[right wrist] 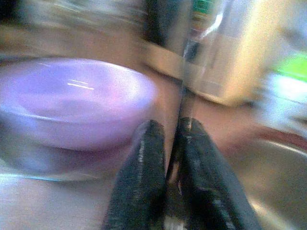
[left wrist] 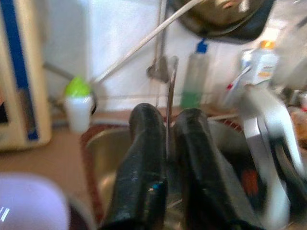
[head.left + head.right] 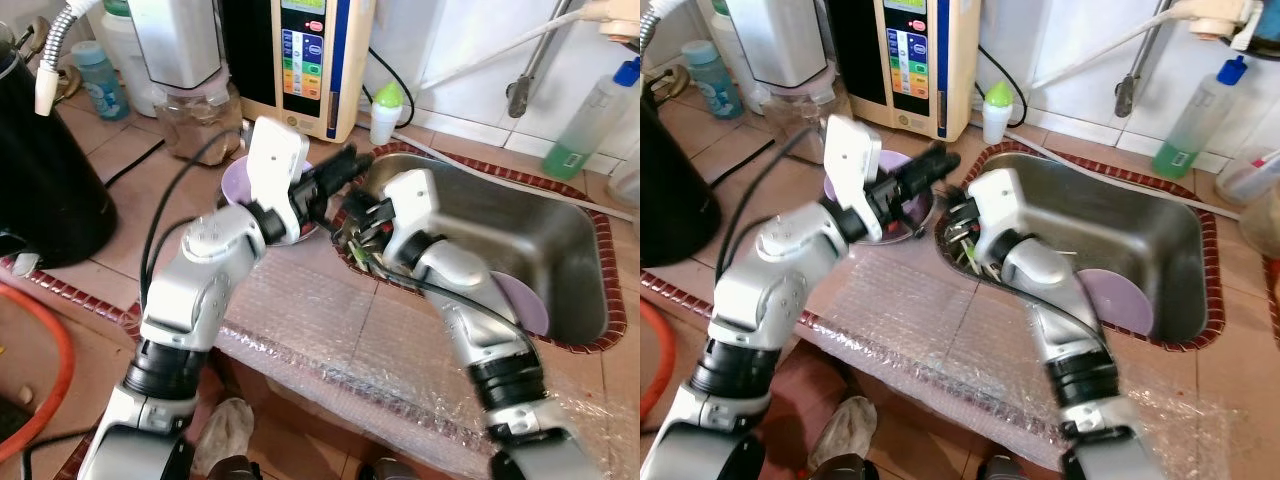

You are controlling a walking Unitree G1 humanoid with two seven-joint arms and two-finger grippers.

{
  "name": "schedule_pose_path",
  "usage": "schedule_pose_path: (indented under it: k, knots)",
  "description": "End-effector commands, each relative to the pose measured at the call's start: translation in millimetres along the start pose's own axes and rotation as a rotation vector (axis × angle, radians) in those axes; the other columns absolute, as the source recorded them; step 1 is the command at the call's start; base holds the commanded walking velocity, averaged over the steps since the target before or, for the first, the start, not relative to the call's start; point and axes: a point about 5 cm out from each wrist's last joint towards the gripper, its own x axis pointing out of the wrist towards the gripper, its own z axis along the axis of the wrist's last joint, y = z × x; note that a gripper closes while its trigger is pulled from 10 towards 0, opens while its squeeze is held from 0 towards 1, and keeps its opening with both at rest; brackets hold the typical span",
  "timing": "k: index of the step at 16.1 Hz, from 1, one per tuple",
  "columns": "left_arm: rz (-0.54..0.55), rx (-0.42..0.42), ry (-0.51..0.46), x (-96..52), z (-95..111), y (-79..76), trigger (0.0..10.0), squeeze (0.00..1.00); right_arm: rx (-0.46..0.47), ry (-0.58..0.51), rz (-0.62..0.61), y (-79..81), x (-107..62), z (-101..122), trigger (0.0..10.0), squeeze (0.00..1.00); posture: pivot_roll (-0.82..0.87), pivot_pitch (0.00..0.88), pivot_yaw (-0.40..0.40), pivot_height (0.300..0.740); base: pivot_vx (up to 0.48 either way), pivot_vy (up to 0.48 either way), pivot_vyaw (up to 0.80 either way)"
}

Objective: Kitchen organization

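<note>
Both arms meet at the near-left corner of the stainless steel sink [image 3: 560, 250], a smooth rectangular basin set in a terracotta tile counter with a dark red patterned border. The left gripper [image 2: 168, 158] has its two glossy black fingers closed narrow on a thin metal utensil [image 2: 170, 103], whose long axis runs out past the fingertips toward the far wall. The right gripper [image 1: 173, 158] is likewise pinched narrow on a slim metal utensil handle [image 1: 184, 76], which runs straight out beyond its fingertips; its end is blurred and cannot be identified.

A smooth lilac plastic bowl [image 3: 235, 182], round and shallow, sits on the counter just left of the sink, beside the left gripper. A lilac plate [image 3: 1120, 300] leans inside the sink's near wall. Wrinkled bubble wrap [image 3: 330, 330] covers the near counter edge.
</note>
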Motion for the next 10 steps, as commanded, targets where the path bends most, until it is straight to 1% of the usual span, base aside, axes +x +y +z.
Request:
schedule_pose_path:
  k: [1, 2, 4, 5, 6, 7, 9, 10]
  knots:
    - [0.031, 0.028, -0.002, -1.8, 0.5, 0.7, 10.0, 1.00, -0.036, -0.011, -0.121, -21.9, -1.7, 4.0, 0.0, 0.00, -0.03, 0.015, -0.001, 0.740, 0.000, 0.000, 0.00]
    - [0.048, 0.039, -0.003, -2.9, 0.2, 1.7, 10.0, 1.00, -0.065, -0.002, -0.148, -27.2, -2.2, 3.2, 0.0, 0.00, -0.03, 0.016, -0.004, 0.740, 0.000, 0.000, 0.00]
    - [0.119, 0.054, -0.003, -8.9, -2.3, 8.5, 10.0, 1.00, -0.141, 0.043, -0.238, -45.6, -4.0, -3.0, 0.0, 0.00, -0.01, 0.016, -0.018, 0.740, 0.000, 0.000, 0.00]
    - [0.152, 0.056, -0.008, -12.7, -4.3, 10.8, 10.0, 1.00, -0.147, 0.073, -0.299, -54.4, -5.4, -7.6, 0.0, 0.00, -0.01, 0.018, -0.020, 0.740, 0.000, 0.000, 0.00]
    - [0.198, 0.056, -0.009, -17.5, -7.2, 13.5, 10.0, 1.00, -0.126, 0.111, -0.357, -60.8, -6.2, -13.6, 0.0, 0.00, -0.01, 0.018, -0.020, 0.740, 0.000, 0.000, 0.00]
    - [0.218, 0.061, 0.017, -26.2, -15.1, 10.6, 10.0, 1.00, -0.089, 0.167, -0.399, -62.9, -7.1, -25.3, 0.0, 0.00, 0.00, 0.024, -0.022, 0.740, 0.000, 0.000, 0.00]
    - [0.225, 0.059, 0.038, -31.9, -21.1, 5.6, 10.0, 1.00, -0.083, 0.199, -0.412, -62.1, -7.4, -33.1, 0.0, 0.00, 0.01, 0.025, -0.021, 0.740, 0.000, 0.000, 0.00]
    - [0.214, 0.056, 0.074, -38.1, -30.1, -2.2, 10.0, 1.00, -0.122, 0.211, -0.393, -58.7, -6.5, -38.6, 1.6, 0.00, 0.01, 0.027, -0.017, 0.740, 0.000, 0.000, 0.00]
